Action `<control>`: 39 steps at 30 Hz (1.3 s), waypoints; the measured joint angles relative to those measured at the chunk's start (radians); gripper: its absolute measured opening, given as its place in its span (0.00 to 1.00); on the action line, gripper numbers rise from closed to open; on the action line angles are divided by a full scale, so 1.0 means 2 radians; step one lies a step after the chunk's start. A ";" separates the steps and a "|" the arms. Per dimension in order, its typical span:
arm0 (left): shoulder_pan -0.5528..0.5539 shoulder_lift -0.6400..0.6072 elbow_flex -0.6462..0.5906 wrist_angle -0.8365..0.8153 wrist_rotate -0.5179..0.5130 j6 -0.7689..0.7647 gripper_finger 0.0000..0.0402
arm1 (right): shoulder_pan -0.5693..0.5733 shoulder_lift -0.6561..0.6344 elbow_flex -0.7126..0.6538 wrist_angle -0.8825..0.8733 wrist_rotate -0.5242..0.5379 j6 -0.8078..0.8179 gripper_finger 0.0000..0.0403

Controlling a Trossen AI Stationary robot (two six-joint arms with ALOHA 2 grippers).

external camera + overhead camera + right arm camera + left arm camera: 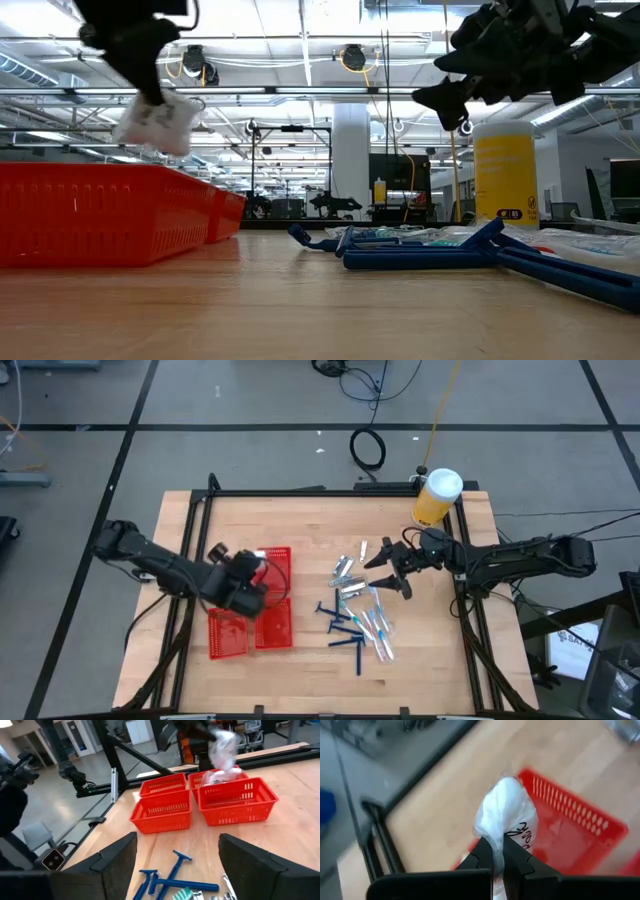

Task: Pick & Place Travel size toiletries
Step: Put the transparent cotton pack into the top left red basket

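One limp white packet [506,815] pinched at its neck by left gripper [499,851]: light, soft, crushable. Right gripper [392,565] spread above bench [310,520].

From above we see the wooden table [310,530] with red mesh baskets [252,617] at its left part. The left gripper [262,563] hangs over them, holding a white packet [259,554]. Right of centre lies a heap of toiletries [358,610], dark blue razors [345,642] among them. The right gripper [385,568] hovers open over the heap's far end. A yellow jar [436,498] stands at the far right corner.
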 joint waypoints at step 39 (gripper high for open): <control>0.080 0.013 -0.175 0.148 0.233 -0.121 0.07 | -0.004 0.000 0.000 -0.012 0.000 0.013 0.65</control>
